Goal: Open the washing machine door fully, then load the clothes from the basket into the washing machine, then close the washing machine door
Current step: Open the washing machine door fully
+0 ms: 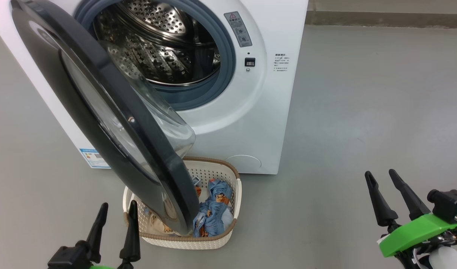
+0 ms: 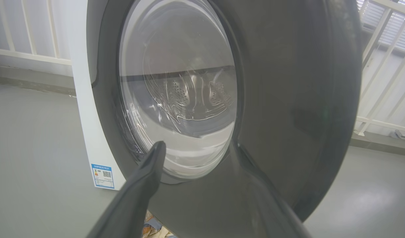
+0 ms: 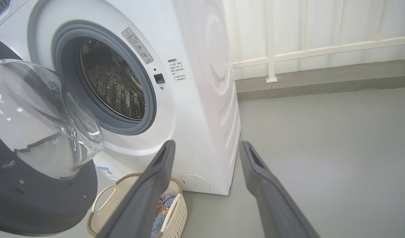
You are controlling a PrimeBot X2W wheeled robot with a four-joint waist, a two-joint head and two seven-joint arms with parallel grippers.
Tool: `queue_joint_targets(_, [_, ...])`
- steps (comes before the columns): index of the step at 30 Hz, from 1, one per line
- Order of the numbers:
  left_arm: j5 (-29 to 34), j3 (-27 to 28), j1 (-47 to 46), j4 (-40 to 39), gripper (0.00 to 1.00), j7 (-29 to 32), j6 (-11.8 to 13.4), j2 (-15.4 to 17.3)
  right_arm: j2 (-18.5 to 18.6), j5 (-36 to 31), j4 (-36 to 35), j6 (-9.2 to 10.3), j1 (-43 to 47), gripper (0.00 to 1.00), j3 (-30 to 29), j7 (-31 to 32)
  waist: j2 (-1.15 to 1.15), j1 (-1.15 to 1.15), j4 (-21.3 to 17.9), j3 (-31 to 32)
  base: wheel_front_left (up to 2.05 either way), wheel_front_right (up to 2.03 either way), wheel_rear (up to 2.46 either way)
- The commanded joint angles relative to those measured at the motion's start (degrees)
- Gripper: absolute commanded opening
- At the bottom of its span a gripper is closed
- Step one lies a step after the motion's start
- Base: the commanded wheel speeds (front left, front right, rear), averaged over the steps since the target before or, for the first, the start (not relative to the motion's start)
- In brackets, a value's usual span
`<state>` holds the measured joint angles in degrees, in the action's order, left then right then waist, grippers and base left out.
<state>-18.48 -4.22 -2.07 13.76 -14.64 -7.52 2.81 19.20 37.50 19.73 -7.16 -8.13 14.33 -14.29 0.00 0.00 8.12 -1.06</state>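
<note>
The white washing machine [image 1: 273,112] stands at the top with its steel drum [image 1: 157,45] exposed. The washing machine door [image 1: 112,93] is swung out partway and hangs over the cream basket [image 1: 228,175] on the floor. Blue bear-print clothes [image 1: 213,209] lie in the basket, partly hidden by the door. My left gripper [image 1: 118,204] is open at the basket's left. In the left wrist view it [image 2: 196,147] faces the door's outer side [image 2: 288,99] up close. My right gripper [image 1: 380,173] is open and empty, far to the right. The right wrist view shows the right gripper [image 3: 207,145] before the machine [image 3: 196,99], with the basket [image 3: 103,205] and the clothes [image 3: 161,205] low down.
Grey floor [image 1: 363,93] stretches to the right of the machine. A raised kerb [image 3: 321,79] and a white railing [image 3: 321,49] run behind it. A blue label [image 1: 94,158] marks the machine's lower front corner.
</note>
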Motion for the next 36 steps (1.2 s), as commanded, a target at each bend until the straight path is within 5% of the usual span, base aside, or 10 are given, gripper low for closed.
queue_joint_targets(1, [0.5, 1.9, -1.0, -1.6, 1.00, -0.4, 0.0, 0.5, 0.4, -2.9, -2.2, -0.33, 0.8, 1.00, -0.6, -0.7, 0.00, 0.00, 0.1, 0.0, 0.00, 0.00, 0.00])
queue_joint_targets(20, [-0.1, 2.5, -1.7, -0.9, 1.00, -0.4, 0.0, 0.4, -4.2, -9.8, -3.9, -0.33, 4.7, 1.00, -7.3, -0.7, 0.00, 0.00, -0.1, -0.6, 0.00, 0.00, 0.00])
queue_joint_targets(21, [-0.4, 2.7, -1.9, -1.0, 0.49, -0.4, 0.0, 0.3, -4.3, -9.9, -4.0, -0.33, 4.7, 1.00, -7.5, -0.7, 0.00, 0.00, -0.1, -0.6, 0.00, 0.00, 0.00])
queue_joint_targets(22, [-0.4, 2.7, -1.9, -1.0, 0.49, -0.4, 0.0, 0.3, -4.3, -9.9, -4.0, -0.33, 4.7, 1.00, -7.5, -0.7, 0.00, 0.00, -0.1, -0.6, 0.00, 0.00, 0.00])
queue_joint_targets(24, [-1.2, 3.5, -2.4, -1.7, 0.00, -0.4, 0.0, 0.3, -4.4, -10.1, -4.1, -0.33, 4.7, 1.00, -7.9, -0.7, 0.00, 0.00, -0.1, -0.6, 0.00, 0.00, 0.00])
queue_joint_targets(36, [0.8, 10.6, -5.4, -18.1, 0.00, -0.4, 0.3, 0.1, -5.0, -11.4, -4.9, -0.33, 5.3, 1.00, -9.8, -0.7, 0.00, 0.00, 0.2, -1.2, 0.00, 0.00, 0.00])
